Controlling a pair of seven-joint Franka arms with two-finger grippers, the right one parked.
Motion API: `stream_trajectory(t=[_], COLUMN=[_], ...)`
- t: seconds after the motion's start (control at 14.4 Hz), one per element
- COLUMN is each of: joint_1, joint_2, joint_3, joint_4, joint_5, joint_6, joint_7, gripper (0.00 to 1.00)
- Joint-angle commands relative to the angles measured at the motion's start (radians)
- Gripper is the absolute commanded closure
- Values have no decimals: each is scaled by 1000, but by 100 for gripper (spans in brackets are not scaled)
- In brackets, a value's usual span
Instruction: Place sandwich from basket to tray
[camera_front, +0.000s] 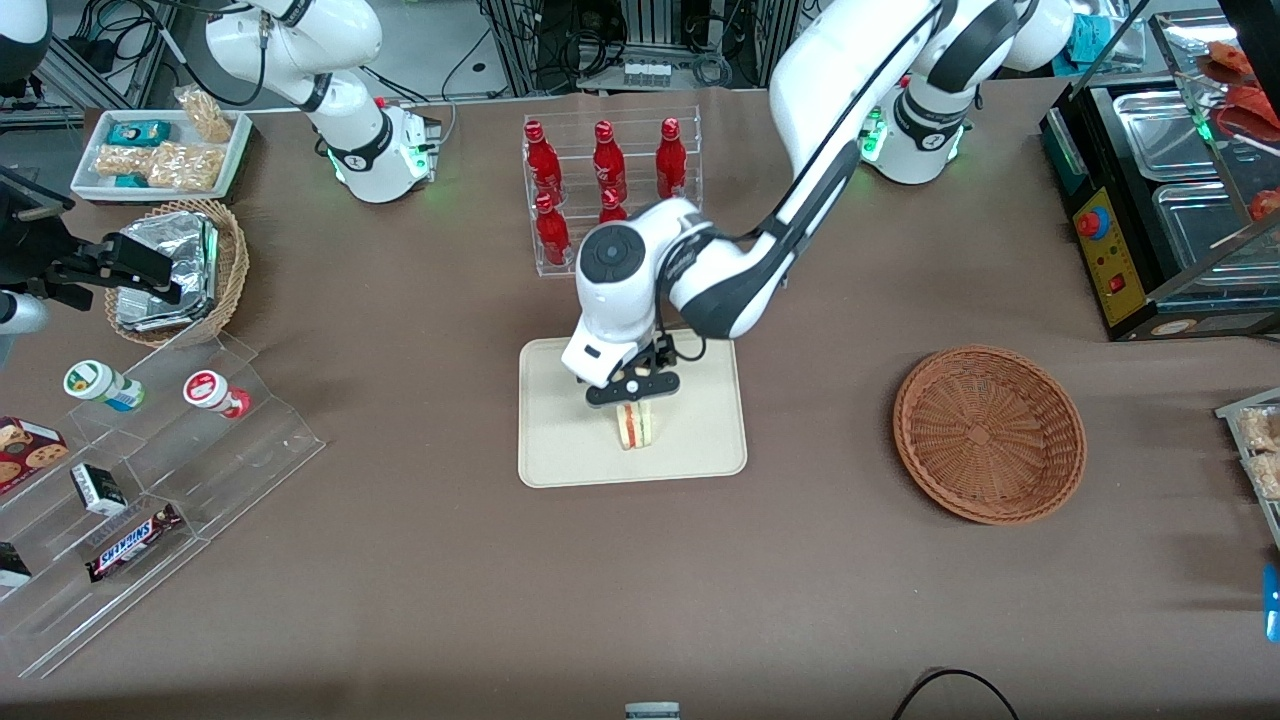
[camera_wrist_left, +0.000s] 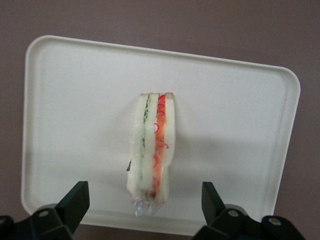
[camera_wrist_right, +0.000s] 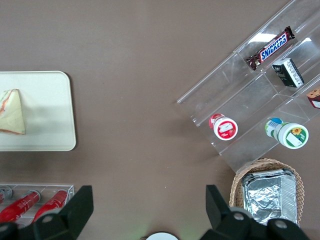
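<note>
1. The tray (camera_front: 560, 440) is a flat rectangle of smooth cream plastic with rounded corners and a low rim; it lies on the brown counter (camera_front: 420, 560).
2. The sandwich (camera_front: 634, 427) stands on its edge on the tray, near the middle. It is a thin wedge of pale bread in clear wrap, with green, white and red layers of filling that show along its edge. In the right wrist view it looks triangular.
3. The pincer (camera_front: 634, 392) hangs just above the sandwich with its two black fingers (camera_wrist_left: 75, 202) spread wide apart. One finger is on each side of the sandwich and neither touches it.
4. The basket (camera_front: 988, 434) is round, shallow and woven of reddish-brown wicker. It has nothing in it and sits well apart from the tray, toward the working arm's end of the counter.
</note>
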Motion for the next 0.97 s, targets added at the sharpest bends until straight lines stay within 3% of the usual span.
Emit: stream_trajectory(t=[0.0,0.28,0.56,0.9], joint_1=[41,139,282,461], joint_2=[-126,-233,-353,-491], joint_3=[2,11,10,10], joint_4=[-87,-207,-354,-478], joint_5=[6,12,0,-80], joint_6=[-99,-213,-205,-215], joint_7=[12,38,231,510], gripper=[0,0,0,0])
